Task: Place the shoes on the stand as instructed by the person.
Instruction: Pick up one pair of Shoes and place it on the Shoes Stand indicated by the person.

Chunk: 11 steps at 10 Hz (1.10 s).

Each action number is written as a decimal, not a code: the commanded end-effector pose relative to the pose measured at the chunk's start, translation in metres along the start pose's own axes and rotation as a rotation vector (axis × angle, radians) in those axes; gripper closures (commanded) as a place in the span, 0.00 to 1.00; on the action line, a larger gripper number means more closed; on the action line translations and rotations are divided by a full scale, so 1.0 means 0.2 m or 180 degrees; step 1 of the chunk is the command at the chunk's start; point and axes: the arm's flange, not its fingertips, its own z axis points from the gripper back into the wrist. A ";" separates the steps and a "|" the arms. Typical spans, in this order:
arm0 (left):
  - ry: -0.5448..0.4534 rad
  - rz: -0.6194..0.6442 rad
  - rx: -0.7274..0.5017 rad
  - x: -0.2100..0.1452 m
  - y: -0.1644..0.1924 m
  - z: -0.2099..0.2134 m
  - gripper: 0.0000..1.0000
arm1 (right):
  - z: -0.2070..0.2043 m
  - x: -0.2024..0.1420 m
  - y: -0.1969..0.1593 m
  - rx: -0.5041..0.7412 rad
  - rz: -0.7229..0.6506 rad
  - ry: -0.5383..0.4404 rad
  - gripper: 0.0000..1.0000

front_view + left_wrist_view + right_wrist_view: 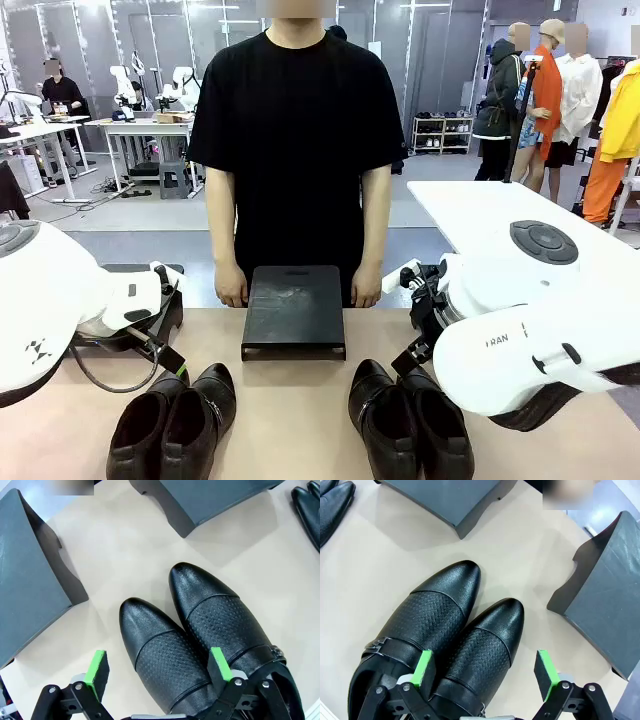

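Two pairs of black shoes lie on the table point(290, 420), one beneath each gripper. Fingers of the left gripper point(159, 667) are spread wide: one shoe of the left pair point(200, 625) lies between the green pads point(97, 672), its twin under one pad, toes pointing away from the fingertips with a dark stand point(215, 500) beyond them. Fingers of the right gripper point(485, 670) are likewise spread, one shoe of the right pair point(455, 625) between them; whether any pad touches leather cannot be told, and the person point(295, 150) stands beyond the stand.
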 end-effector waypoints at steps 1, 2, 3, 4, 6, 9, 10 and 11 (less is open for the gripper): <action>0.0000 -0.0002 0.0000 0.00 0.00 0.00 0.00 | 0.00 0.00 0.00 0.0000 0.0000 0.0000 0.00; 0.0000 -0.0002 0.0000 0.00 0.00 0.00 0.00 | 0.00 0.00 0.00 0.0000 0.0000 0.0000 0.00; 0.0000 -0.0002 0.0000 0.00 0.00 0.00 0.00 | 0.00 0.00 0.00 0.0000 0.0000 0.0000 0.00; 0.0000 -0.0002 0.0000 0.00 0.00 0.00 0.00 | 0.00 0.00 0.00 0.0000 0.0000 0.0000 0.00; 0.0000 -0.0002 0.0000 0.00 0.00 0.00 0.00 | 0.00 0.00 0.00 0.0000 0.0000 0.0000 0.00; 0.0000 -0.0002 0.0000 0.00 0.00 0.00 0.00 | 0.00 0.00 0.00 -0.0001 0.0007 0.0000 0.00; -0.0055 -0.0005 0.0110 0.09 0.00 0.07 0.00 | 0.10 0.06 -0.01 -0.0020 0.0092 -0.0003 0.00; -0.0030 -0.0007 0.0070 0.16 0.00 0.17 0.00 | 0.23 0.14 -0.03 0.0112 0.0120 -0.0075 0.00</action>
